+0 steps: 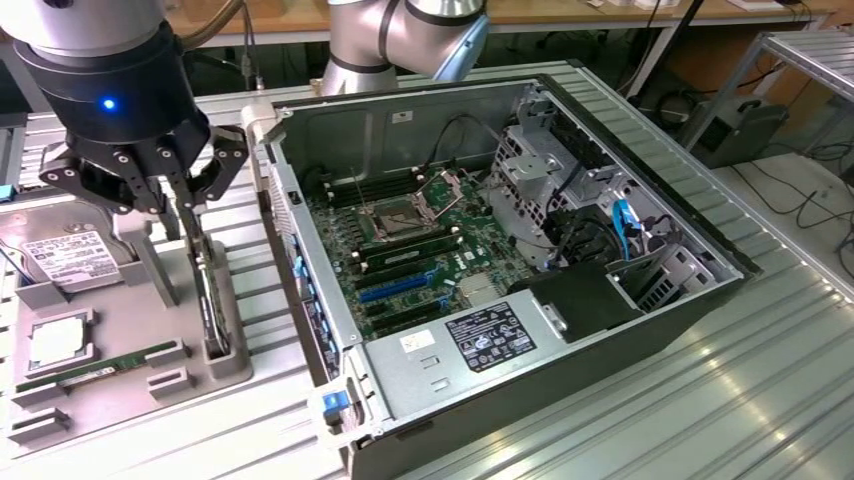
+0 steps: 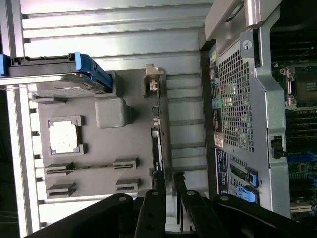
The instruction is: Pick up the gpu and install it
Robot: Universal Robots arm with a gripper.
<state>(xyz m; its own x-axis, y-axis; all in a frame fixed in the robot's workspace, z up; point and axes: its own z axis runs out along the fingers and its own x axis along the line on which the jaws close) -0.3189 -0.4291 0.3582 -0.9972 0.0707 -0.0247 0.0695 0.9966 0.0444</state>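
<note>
The gpu (image 1: pixel 208 290) is a thin black card standing on edge in a slot of the grey parts tray (image 1: pixel 200 385) at the exterior view's left. My gripper (image 1: pixel 184 200) hangs right above the card's upper end, fingers spread apart. In the wrist view the gpu (image 2: pixel 158 144) shows edge-on with its pale bracket toward the far end. The gripper (image 2: pixel 169 193) has a visible gap between its black fingers (image 2: pixel 181 201), and nothing is clamped between them. The open computer case (image 1: pixel 441 355) lies beside the tray, its motherboard (image 1: pixel 414 250) and blue slots exposed.
On the tray also rest a silver hard drive (image 1: pixel 60 255) in a blue carrier (image 2: pixel 91 69), a processor chip (image 1: pixel 54 340) and a green memory stick (image 1: pixel 100 365). The case's perforated wall (image 2: pixel 237 99) rises close beside the card. Cables and a drive cage (image 1: pixel 534 170) crowd the case's far side.
</note>
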